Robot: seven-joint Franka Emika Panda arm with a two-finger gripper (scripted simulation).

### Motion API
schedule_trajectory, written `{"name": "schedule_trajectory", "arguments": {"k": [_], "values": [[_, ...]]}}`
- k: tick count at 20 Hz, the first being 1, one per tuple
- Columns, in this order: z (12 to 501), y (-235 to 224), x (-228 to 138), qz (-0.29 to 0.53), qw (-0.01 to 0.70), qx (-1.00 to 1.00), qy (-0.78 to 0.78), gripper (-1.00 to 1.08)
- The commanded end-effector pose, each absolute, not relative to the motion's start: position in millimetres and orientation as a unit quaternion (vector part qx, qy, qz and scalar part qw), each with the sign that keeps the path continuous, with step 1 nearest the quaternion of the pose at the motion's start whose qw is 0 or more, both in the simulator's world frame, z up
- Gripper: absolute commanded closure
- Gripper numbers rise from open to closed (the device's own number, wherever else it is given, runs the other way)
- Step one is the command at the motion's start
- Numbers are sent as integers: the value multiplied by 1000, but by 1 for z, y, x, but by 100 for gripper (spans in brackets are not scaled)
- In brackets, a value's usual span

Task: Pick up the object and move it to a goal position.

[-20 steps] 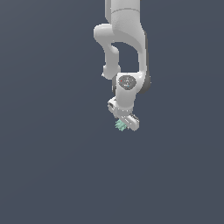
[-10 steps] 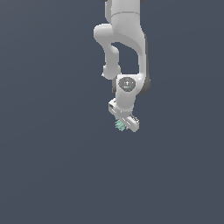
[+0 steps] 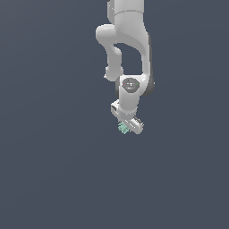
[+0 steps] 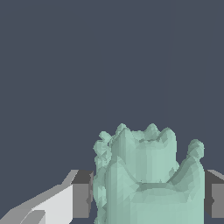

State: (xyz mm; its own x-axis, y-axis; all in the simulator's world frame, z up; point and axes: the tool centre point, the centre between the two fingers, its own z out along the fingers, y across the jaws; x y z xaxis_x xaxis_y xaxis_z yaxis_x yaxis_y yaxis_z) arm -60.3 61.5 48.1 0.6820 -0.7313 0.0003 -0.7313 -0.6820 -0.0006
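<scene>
The object (image 3: 123, 128) is a tiny pale mint-green lumpy piece with jagged edges. It sits at the tip of my white gripper (image 3: 126, 127), which hangs from the arm in the middle of the exterior view. In the wrist view the object (image 4: 148, 175) fills the space between the two fingers (image 4: 81, 194), and both dark pads press against its sides. The gripper is shut on it. Nothing shows under the object.
A plain dark grey-blue background surrounds the arm in both views. No other objects, containers or edges show.
The wrist has turned slightly and the gripper with the object has shifted a little. The grip on the object is unchanged.
</scene>
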Motion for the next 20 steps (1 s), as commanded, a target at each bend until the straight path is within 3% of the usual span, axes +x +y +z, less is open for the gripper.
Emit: {"name": "schedule_trajectory", "arguments": {"k": [1,9,20], "values": [[55,65,-60,-1,1,-917,398,108],[103,90,-57,-1,0,-917,399,108],[213,147,-51,-1,-1,-917,399,108]]}}
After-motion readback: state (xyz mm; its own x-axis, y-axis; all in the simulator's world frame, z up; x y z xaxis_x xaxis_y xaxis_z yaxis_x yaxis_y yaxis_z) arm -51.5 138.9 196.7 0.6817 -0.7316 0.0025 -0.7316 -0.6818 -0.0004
